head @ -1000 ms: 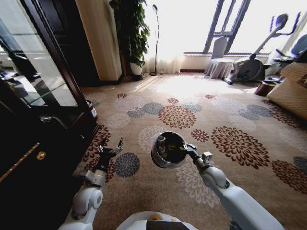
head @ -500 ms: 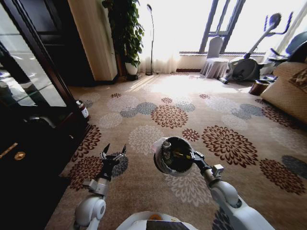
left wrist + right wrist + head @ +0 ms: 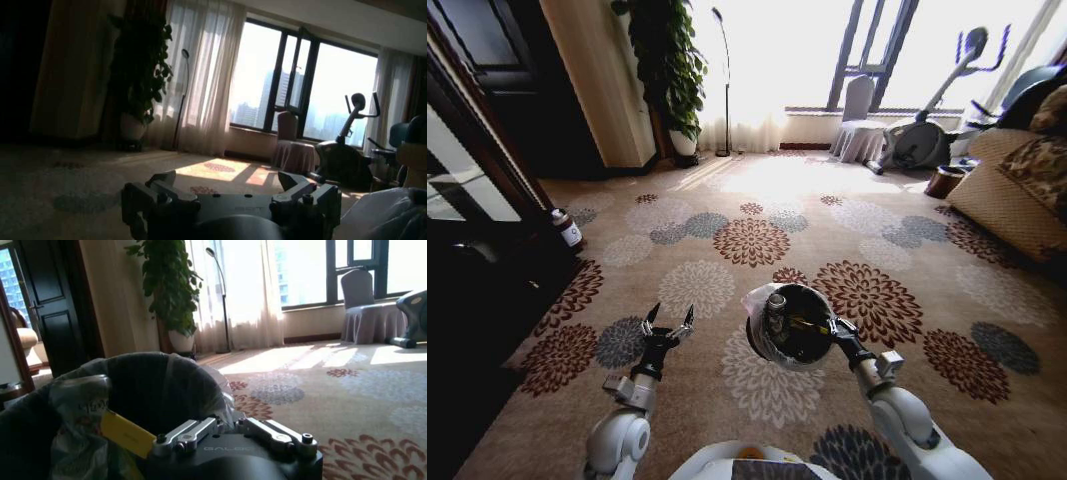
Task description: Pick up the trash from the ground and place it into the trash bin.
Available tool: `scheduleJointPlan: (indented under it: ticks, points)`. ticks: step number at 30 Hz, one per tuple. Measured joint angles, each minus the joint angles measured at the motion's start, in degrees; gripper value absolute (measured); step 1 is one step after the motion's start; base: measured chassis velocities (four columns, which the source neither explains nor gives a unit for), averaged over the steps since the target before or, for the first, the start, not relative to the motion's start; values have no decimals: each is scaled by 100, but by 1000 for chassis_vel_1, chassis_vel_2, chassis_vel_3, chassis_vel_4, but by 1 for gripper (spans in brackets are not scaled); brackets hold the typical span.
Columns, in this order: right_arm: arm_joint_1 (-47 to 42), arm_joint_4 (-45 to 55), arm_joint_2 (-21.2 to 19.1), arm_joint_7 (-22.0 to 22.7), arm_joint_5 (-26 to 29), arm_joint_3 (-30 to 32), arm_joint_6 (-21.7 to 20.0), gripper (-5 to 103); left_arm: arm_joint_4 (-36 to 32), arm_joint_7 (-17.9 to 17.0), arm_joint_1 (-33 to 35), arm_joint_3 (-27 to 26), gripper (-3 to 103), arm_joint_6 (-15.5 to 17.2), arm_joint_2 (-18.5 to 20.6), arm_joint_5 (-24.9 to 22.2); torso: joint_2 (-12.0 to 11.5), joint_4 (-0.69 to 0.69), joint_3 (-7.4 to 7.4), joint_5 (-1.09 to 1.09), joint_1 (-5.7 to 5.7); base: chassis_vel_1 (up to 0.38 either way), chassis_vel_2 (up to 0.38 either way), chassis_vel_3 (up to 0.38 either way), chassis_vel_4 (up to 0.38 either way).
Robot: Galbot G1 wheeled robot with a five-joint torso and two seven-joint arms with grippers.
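My right gripper (image 3: pixel 835 334) is shut on the rim of the trash bin (image 3: pixel 789 326), a small black bucket with a whitish liner, held above the carpet in front of me with its mouth facing the head camera. Inside lie a can-shaped piece (image 3: pixel 775 312) and a yellow piece (image 3: pixel 804 322). The right wrist view shows the trash bin (image 3: pixel 153 385), the yellow piece (image 3: pixel 127 432) and my right gripper (image 3: pixel 223 430) clamped on the rim. My left gripper (image 3: pixel 670 318) hangs open and empty beside the bin, seen close in the left wrist view (image 3: pixel 233 189).
A flowered carpet (image 3: pixel 757 240) stretches ahead. A dark cabinet (image 3: pixel 477 230) stands at the left with a small white and dark cylinder (image 3: pixel 567 229) by it. A plant (image 3: pixel 667 70), a floor lamp (image 3: pixel 724 80), a covered chair (image 3: pixel 859 125), an exercise bike (image 3: pixel 922 130) and a sofa (image 3: pixel 1017 190) line the far side.
The whole head view has swung: cabinet, plant and carpet pattern have slid leftward, so the camera turned right. Both arms have shifted a little, the bin still held.
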Motion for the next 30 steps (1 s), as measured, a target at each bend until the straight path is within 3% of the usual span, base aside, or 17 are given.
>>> scheduleJointPlan:
  ticks: [3,5,6,9,20,23,27,30]
  points:
    - [-24,12,20,-6,0,18,12,3,28,-1,-3,1,100,-7,-13,-5,0,1,0,7,0,-350,-366,345,354]
    - [-57,34,45,-7,0,44,21,3,73,-1,-5,3,100,-28,-25,-11,-1,0,0,0,0,-353,-360,333,347]
    - [-79,49,61,-7,0,52,22,3,85,-1,-7,5,100,-37,-27,-12,0,0,0,8,0,-339,-353,339,356]
    - [-125,84,95,-25,0,67,38,3,106,-4,-17,17,100,-46,-30,-13,-1,0,0,-2,0,-344,-357,354,354]
    - [-366,133,158,-103,-32,191,111,3,175,-17,-53,76,100,-47,-60,0,0,0,0,3,0,-349,-360,352,345]
    - [-461,199,163,77,-137,278,42,3,207,-19,-59,82,100,-51,-63,0,-1,1,0,3,0,-336,-348,356,342]
    - [-612,275,237,703,-284,463,-158,3,269,-23,-111,90,100,-53,-48,-16,-1,0,0,-3,0,-342,-361,370,352]
    - [-733,328,339,1032,-365,578,-177,3,328,-24,-169,106,100,-53,-37,-21,0,-1,0,6,0,-322,-346,329,311]
